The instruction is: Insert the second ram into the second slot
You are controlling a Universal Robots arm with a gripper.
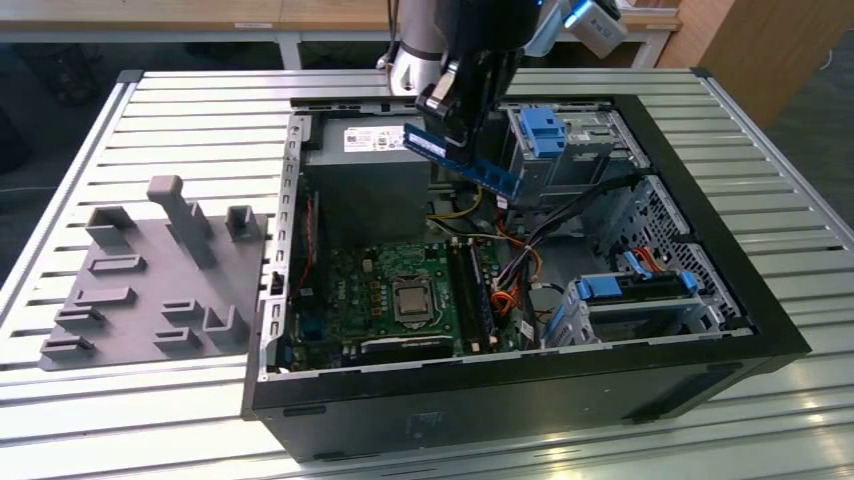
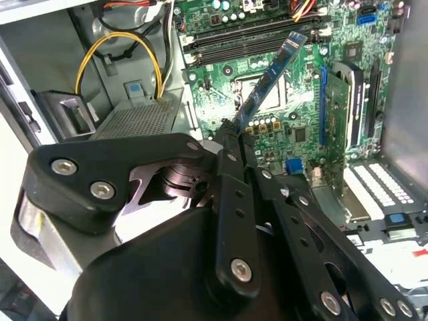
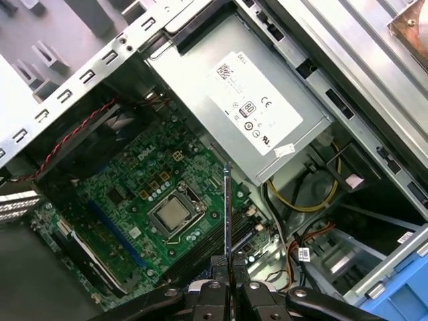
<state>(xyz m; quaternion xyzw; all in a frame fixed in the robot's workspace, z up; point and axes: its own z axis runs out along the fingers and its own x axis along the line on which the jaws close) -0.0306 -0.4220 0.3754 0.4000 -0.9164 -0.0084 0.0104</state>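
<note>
Currently, items as seen:

1. Claw [image 1: 451,122]: black, on arm entering at top of exterior view. Fingers pressed onto middle of second ram [image 1: 465,162], pinching it. Exterior view confirms grip at stick's middle.
2. Second ram: thin blue stick w/ dark chips, held in air above open PC case [image 1: 534,370], tilted, one end lower and toward exterior view's right. Not touching any part. Seen edge-on in first wrist view, over mainboard [image 1: 360,290].
3. Memory slots [image 1: 475,292]: long dark strips just beside processor socket [image 3: 172,212], on exterior view's right of it. Stick well apart from them, not seated. Cannot tell whether another stick sits in a slot.
4. Power supply [image 3: 267,114]: grey box w/ white label, at far end of case, next to mainboard.
5. Blue drive clips [image 1: 545,130]: in bay at exterior view's right, near held stick.
6. Grey rack [image 1: 147,290]: moulded holder w/ upright posts, beside case on exterior view's left.
7. Tabletop [image 1: 160,110]: slatted metal, carries case and rack.
</note>
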